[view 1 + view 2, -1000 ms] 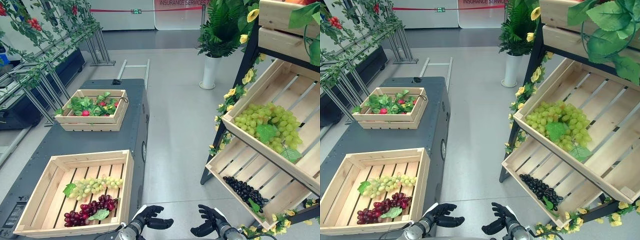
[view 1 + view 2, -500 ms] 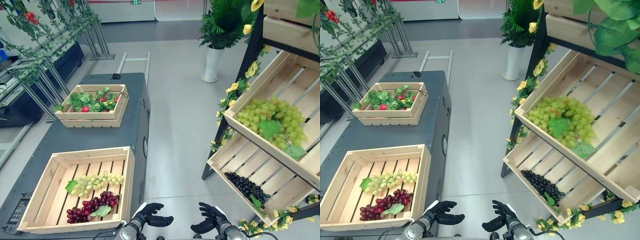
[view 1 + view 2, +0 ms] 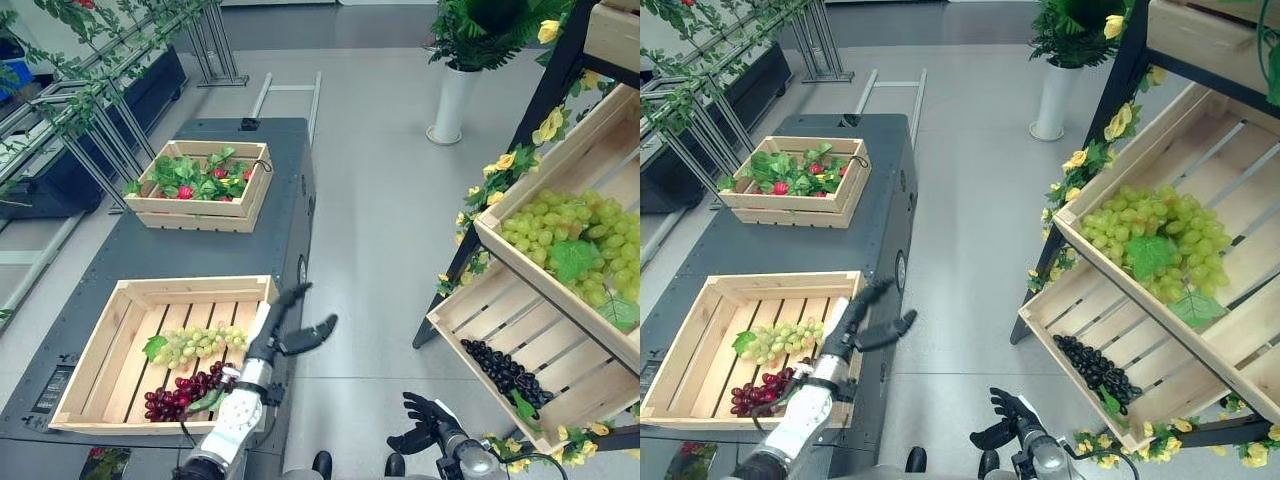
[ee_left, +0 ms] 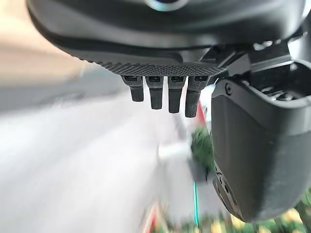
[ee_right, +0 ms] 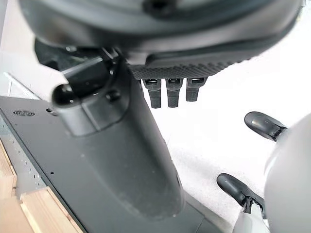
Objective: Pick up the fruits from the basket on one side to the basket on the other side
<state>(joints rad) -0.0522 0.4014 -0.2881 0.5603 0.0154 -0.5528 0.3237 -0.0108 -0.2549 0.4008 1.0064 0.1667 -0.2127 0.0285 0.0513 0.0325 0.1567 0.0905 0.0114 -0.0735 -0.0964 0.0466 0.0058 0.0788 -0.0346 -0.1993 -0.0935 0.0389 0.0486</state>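
Left robot hand [image 3: 292,328] spread loose over slatted wooden crate [image 3: 120,306] of knobbly grapes [image 3: 196,343]; right robot hand [image 3: 424,426] relaxed.

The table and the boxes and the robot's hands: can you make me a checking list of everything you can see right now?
Surface: dark grey table, two wooden crates on it.
Job's things: near crate holds green grapes and red grapes; shelf crates on the robot's right hold a green grape pile and black grapes.
Clutter: far crate with leaves and red fruits.
Hands: left hand raised over the near crate's right edge, fingers straight, holding nothing; right hand low over the floor, holding nothing, fingers relaxed.
Cables: thin black ones at the robot's wrists.
Surroundings: grey floor, white vase with plant, metal racks with vines, yellow flowers on the shelf frame.
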